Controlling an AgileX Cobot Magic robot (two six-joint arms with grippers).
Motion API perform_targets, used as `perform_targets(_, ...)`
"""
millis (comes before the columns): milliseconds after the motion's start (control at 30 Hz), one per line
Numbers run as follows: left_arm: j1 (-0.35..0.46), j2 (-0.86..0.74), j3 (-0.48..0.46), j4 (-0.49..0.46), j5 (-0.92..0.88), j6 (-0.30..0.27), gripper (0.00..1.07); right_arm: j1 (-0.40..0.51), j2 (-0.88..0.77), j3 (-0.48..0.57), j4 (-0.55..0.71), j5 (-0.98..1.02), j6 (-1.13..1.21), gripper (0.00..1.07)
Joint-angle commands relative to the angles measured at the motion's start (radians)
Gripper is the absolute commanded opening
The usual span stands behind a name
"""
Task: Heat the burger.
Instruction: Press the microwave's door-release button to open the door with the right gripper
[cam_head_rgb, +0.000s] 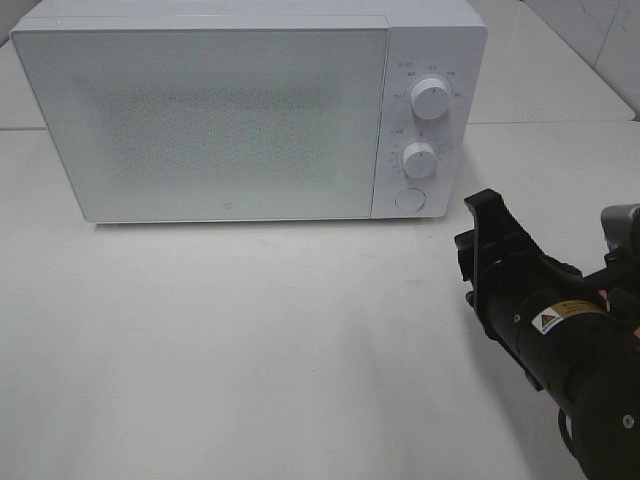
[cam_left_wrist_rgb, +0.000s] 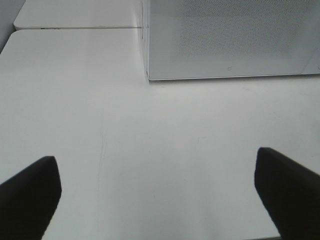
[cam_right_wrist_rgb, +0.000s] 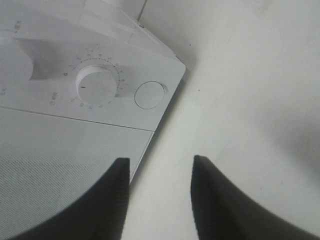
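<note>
Two grippers, no burger in any view. Left gripper (cam_left_wrist_rgb: 156, 172): jaws spread wide, empty, over table (cam_left_wrist_rgb: 150, 125), facing microwave (cam_head_rgb: 230, 120). Its door's shut and the window frosted, so can't tell if burger's inside. Right gripper (cam_right_wrist_rgb: 160, 165): jaws partly apart, holding nothing, nearer arm, pointing twd round button (cam_right_wrist_rgb: 150, 95) at front's lower-right corner.

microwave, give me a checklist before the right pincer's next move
1. the microwave door is shut: ok
2. the burger is inside: cannot tell, none shows in any view
3. the right pincer is empty, jaws apart: ok
4. the round button lies ahead of the right pincer, not touched, nothing between: ok
5. the left pincer is wide open, empty, off the door: ok
</note>
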Motion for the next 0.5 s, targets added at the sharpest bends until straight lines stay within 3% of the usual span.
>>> perform_targets(33, -0.005, -0.021, 0.002, 0.0, -0.007, -0.004, 1.03, 0.004, -0.002, -0.004, -0.034, 0.012, 0.192, 0.25)
perform_targets(67, -0.005, -0.021, 0.002, 0.0, -0.007, -0.004, 1.03, 0.004, -0.002, -0.004, -0.034, 0.012, 0.192, 0.25)
perform_targets(133, -0.005, -0.021, 0.002, 0.0, -0.007, -0.004, 1.03, 0.004, -0.002, -0.004, -0.034, 0.008, 0.291, 0.15)
perform_targets(233, -0.005, -0.021, 0.002, 0.0, -0.007, -0.004, 1.03, 0.004, -0.002, -0.004, -0.034, 0.008, 0.299, 0.12)
perform_targets(300, -0.005, -0.021, 0.002, 0.0, -0.007, -0.004, 1.03, 0.004, -0.002, -0.004, -0.034, 0.017, 0.299, 0.03)
perform_targets(500, -0.005, -0.021, 0.002, 0.0, -0.007, -0.004, 1.03, -0.005, -0.002, -0.025, -0.073, 0.016, 0.301, 0.0)
